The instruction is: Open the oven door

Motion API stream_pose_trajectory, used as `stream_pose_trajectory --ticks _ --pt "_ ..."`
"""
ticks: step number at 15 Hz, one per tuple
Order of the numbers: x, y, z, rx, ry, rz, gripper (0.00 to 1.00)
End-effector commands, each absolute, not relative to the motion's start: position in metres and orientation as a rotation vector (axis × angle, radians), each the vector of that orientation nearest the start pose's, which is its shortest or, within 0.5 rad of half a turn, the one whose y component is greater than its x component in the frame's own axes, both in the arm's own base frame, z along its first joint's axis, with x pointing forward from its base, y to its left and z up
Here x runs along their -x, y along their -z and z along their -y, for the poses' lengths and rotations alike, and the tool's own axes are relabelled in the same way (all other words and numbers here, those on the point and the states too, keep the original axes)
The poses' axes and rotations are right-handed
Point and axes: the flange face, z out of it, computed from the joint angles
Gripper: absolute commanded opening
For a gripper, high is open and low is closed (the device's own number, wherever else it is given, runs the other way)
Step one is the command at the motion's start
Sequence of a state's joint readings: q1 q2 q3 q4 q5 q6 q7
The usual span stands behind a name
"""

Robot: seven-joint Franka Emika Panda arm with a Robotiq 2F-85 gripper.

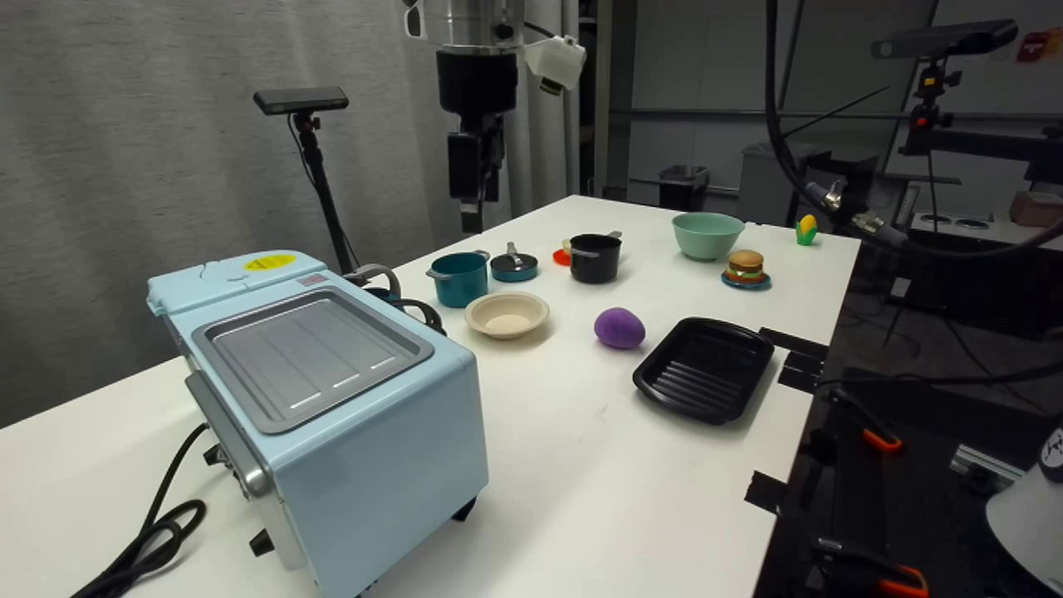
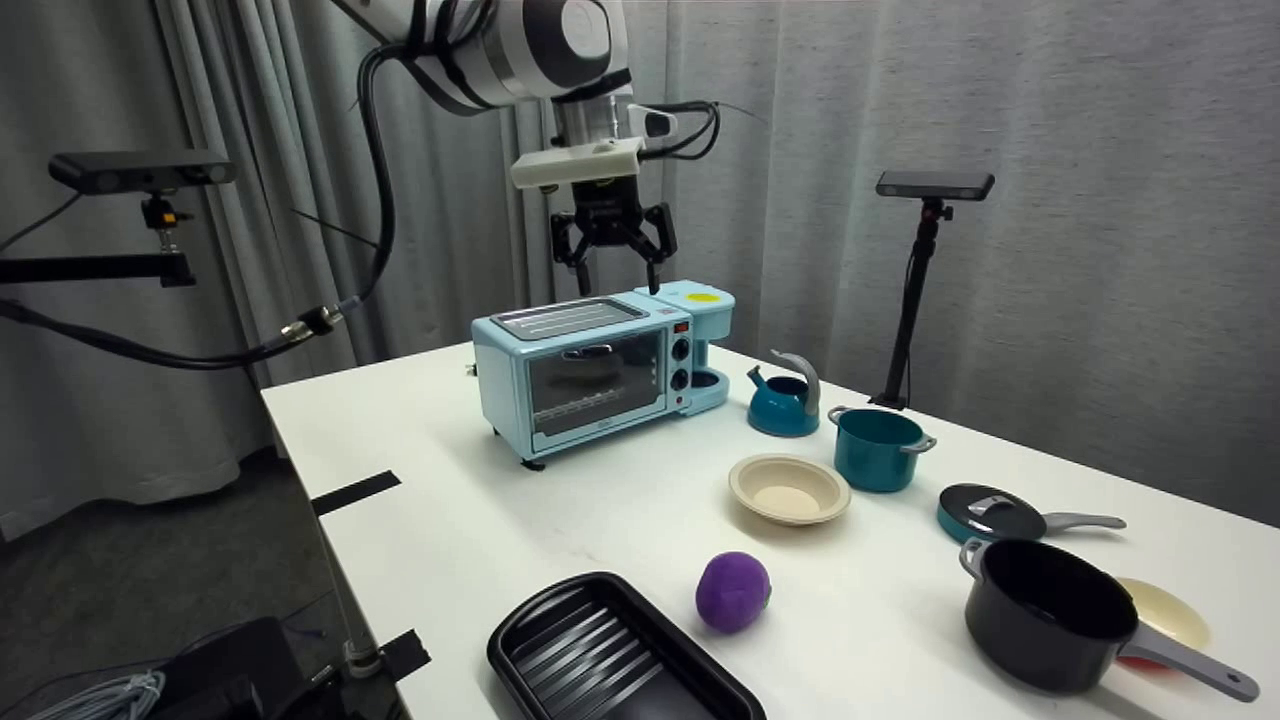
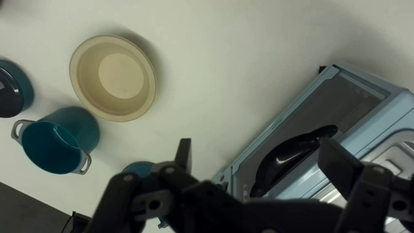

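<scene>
Fingers [image 3: 338, 166] gape above the oven [image 1: 365, 457]; the wrist view shows its door [image 3: 307, 110], an exterior view its cord [image 1: 120, 573].

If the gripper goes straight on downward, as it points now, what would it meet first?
Probably the black handle of the oven door, which shows between the open fingers in the wrist view. Depth is unclear, so the gripper might instead pass in front, toward the table.
</scene>
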State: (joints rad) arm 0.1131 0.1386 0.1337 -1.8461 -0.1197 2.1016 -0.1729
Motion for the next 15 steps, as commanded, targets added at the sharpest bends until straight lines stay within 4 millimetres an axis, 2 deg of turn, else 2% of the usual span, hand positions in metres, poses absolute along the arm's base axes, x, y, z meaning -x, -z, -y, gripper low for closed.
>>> stream_pose_trajectory --ticks 1,3,4,8,15 --pt "-0.605 -0.456 -0.157 3.085 0.248 0.76 1.0" --pt "-0.602 -0.46 -0.156 3.075 0.229 0.762 1.0" --pt "-0.599 -0.452 -0.154 3.101 0.224 0.765 1.0" --pt "-0.599 -0.453 -0.155 3.095 0.23 0.758 1.0" --pt "-0.622 -0.419 -0.178 3.109 0.333 0.795 1.0"
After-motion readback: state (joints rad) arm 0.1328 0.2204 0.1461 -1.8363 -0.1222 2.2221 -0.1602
